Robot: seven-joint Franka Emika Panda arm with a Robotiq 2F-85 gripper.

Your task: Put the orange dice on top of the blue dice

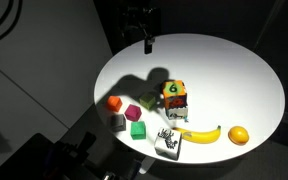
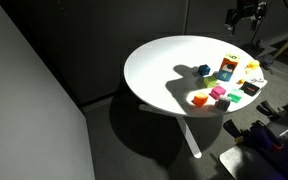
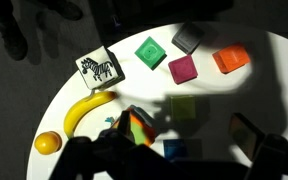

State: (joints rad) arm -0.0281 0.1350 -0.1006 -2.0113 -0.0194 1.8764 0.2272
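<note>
The orange dice stands near the middle of the white round table, with a dark "6" on one face. It also shows in an exterior view and in the wrist view. The blue dice lies in shadow right beside it and shows in an exterior view. My gripper hangs high above the table's far edge, open and empty. It shows in an exterior view, and its fingers frame the wrist view.
A red-orange cube, a magenta cube, a grey cube, a green cube, a zebra cube, a banana and an orange fruit lie near the front edge. A yellow-green cube sits in shadow.
</note>
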